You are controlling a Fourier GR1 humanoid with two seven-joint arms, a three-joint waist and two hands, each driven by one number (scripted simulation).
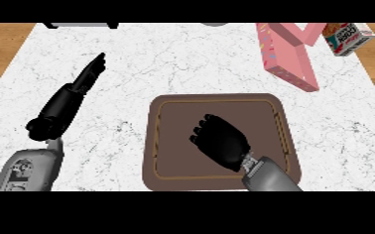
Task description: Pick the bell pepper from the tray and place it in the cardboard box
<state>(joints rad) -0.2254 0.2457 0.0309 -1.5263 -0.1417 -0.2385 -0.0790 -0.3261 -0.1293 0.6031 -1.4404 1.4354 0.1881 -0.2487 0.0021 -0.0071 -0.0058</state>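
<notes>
My right hand [219, 140], fingers curled down over the brown tray [285, 129], hides the bell pepper, presumably beneath it, likely light, smooth and slippery, best wrapped around its body; the pink box [287, 59] waits beyond, up-right.

Right black hand [219, 141]: palm down, fingers curled under at the tips, grey forearm entering from lower edge. Left black hand [77, 91]: fingers straight, extended up and away, grey forearm at lower left.
</notes>
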